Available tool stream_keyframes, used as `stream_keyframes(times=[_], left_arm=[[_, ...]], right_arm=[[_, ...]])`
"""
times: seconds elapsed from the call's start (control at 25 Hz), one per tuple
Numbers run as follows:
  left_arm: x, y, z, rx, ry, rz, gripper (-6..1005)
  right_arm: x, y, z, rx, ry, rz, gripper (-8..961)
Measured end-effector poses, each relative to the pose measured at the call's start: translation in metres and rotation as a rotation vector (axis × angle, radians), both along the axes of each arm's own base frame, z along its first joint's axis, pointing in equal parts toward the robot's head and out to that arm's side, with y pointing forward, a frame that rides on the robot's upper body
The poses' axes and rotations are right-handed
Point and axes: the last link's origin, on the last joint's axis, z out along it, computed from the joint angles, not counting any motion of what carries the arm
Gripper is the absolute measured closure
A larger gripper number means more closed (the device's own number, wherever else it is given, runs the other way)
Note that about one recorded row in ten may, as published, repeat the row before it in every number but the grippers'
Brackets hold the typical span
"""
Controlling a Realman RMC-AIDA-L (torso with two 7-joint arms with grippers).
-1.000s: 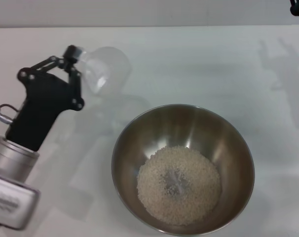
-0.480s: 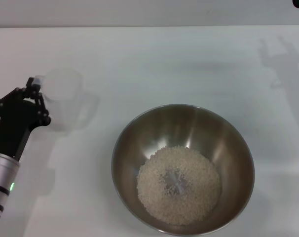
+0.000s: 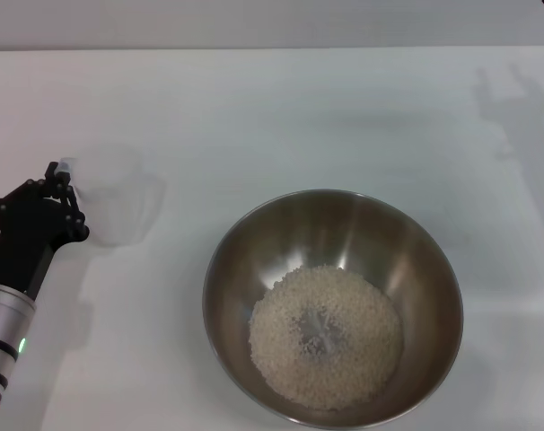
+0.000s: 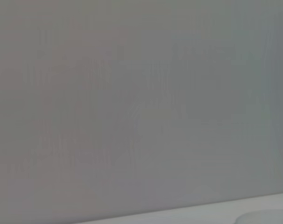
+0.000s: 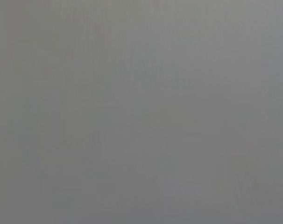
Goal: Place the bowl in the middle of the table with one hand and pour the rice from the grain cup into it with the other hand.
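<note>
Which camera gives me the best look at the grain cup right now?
The head view: the grain cup stands upright on the table, beside the left gripper. The left wrist view catches only a faint rim sliver at its edge; the right wrist view shows none of it.

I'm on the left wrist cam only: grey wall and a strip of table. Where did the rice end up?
Observer: In the head view, the rice lies heaped in the bottom of the steel bowl.
Operator: And the cup?
Observer: The cup stands upright on the table, left of the bowl and apart from it. I see no rice in it.
Operator: Left pincer?
Observer: The left pincer is right against the cup's left side, by the handle. The right pincer is not in view.
</note>
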Motion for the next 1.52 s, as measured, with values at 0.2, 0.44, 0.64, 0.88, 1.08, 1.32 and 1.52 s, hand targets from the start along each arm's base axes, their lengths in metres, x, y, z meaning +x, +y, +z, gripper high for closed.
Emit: stream_keyframes(times=[0.2,0.44,0.64,0.88,1.08,1.32,1.52], left_arm=[[-0.002,0.001,-0.001,-0.009,0.002,0.013,918],[-0.002,0.001,-0.002,-0.013,0.003,0.014,916],[-0.003,0.000,-0.004,-0.026,0.007,0.023,913],[-0.005,-0.001,-0.005,-0.035,0.011,0.026,888],[-0.006,-0.006,-0.007,-0.053,0.020,0.024,822],[-0.010,-0.012,-0.007,-0.051,0.021,0.035,712],[-0.012,-0.018,-0.006,-0.052,0.022,0.032,686]], right_arm=[[-0.001,0.000,0.000,0.000,0.001,0.002,438],[-0.001,0.000,0.000,0.001,0.001,0.002,438],[-0.001,0.000,0.000,0.000,0.001,0.002,438],[-0.002,0.001,0.001,-0.001,-0.001,0.006,438],[-0.004,0.004,0.001,0.000,-0.003,0.014,438],[-0.006,0.006,0.002,-0.002,-0.006,0.017,438],[-0.007,0.008,0.002,-0.003,-0.007,0.017,438]])
